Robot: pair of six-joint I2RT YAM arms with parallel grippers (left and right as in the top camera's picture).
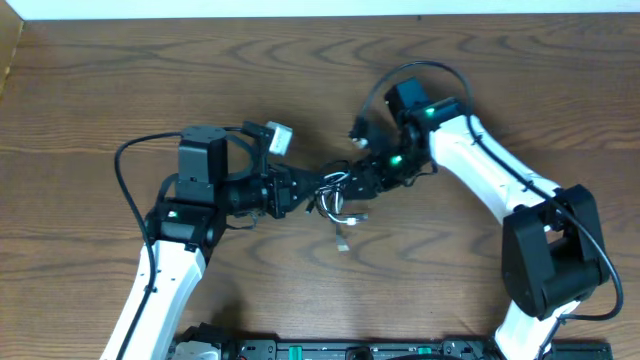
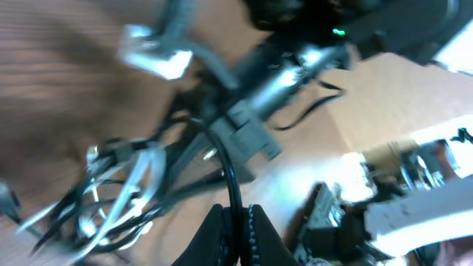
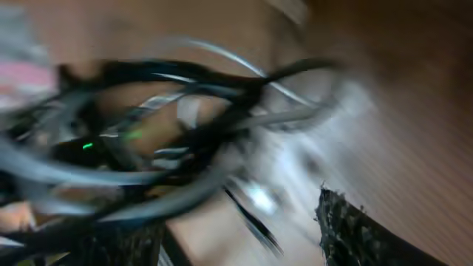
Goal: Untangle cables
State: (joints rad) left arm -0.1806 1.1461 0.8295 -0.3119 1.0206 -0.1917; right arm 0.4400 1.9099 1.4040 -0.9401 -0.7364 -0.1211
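Left hand (image 1: 300, 192): pressed together, pinching one thin black cord of the cables (image 1: 335, 197). Its wrist view shows the two fingers (image 2: 218, 236) closed at the bottom edge, with the black cord rising from between them toward the tangle.

Right hand (image 1: 365, 178): spread. Its wrist view shows the two fingers (image 3: 351, 229) standing well apart at the bottom edge, with black and white cords crossing beyond the gap. This view is heavily blurred, so whether either finger touches a cord cannot be determined.

Position of the cables: a small tangle of thin black and white loops, located near the middle of the table (image 1: 120, 80). The tangle hangs well above the table.

Position of the hands, relative to the tangle:
- The left hand is against its left side.
- The right hand is against its right side, slightly toward the far edge.
- The two hands face each other with the tangle between them.

One light cord leaves the near side of the tangle and ends in a small plug (image 1: 342, 243). The plug hangs in the air just beside the tangle, apart from both hands.

Left arm (image 1: 165, 270): white, reaches the tangle from the near left. Right arm (image 1: 480, 165): white, reaches the tangle from the right, with green lights lit near its wrist.
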